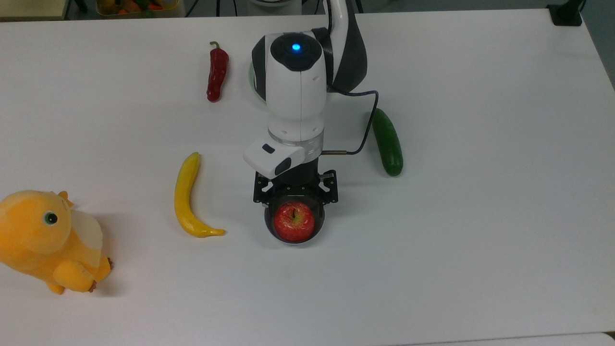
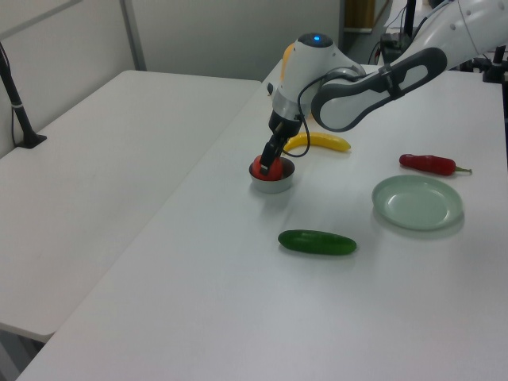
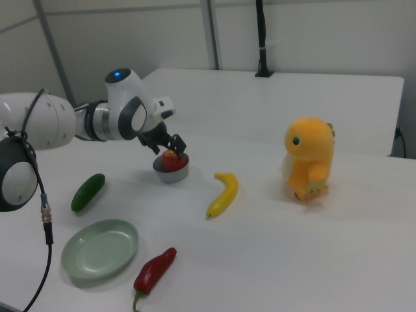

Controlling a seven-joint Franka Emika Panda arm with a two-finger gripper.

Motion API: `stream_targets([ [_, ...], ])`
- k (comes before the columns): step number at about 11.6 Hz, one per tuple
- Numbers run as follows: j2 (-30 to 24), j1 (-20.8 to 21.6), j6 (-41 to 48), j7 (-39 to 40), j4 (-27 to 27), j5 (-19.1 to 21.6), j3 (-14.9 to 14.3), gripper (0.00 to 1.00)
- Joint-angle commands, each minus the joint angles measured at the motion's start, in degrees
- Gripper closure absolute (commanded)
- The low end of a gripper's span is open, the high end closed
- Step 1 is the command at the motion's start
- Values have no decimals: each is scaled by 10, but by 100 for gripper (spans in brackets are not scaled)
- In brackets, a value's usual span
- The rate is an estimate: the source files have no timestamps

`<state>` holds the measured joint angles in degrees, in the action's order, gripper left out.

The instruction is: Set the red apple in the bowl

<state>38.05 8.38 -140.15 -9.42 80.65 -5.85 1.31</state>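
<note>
The red apple point(image 1: 294, 221) rests stem-up inside the small grey bowl point(image 1: 321, 224) near the middle of the table. In the left view the apple point(image 2: 262, 167) pokes above the bowl's wall point(image 2: 271, 186); the right view shows the apple point(image 3: 171, 158) in the bowl point(image 3: 171, 174) too. My gripper point(image 1: 295, 194) hangs just above the bowl's far rim, open, its fingers spread wider than the apple and apart from it. The gripper point(image 2: 274, 155) points down at the fruit; in the right view the gripper point(image 3: 169, 144) sits right over it.
A yellow banana point(image 1: 187, 197) lies at the top view's left of the bowl, a green cucumber point(image 1: 387, 142) at its right. A dark-red chili point(image 1: 217, 72) lies farther back. An orange plush toy point(image 1: 48, 240) sits at the left edge. A pale-green plate point(image 2: 417, 202) lies beside the chili.
</note>
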Motion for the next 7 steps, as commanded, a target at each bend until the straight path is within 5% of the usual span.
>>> stream_targets([
  [1,-85,-1,24,2,27,0,-3,0],
  [7,-285,-11,283,0,72,6,-3,0],
])
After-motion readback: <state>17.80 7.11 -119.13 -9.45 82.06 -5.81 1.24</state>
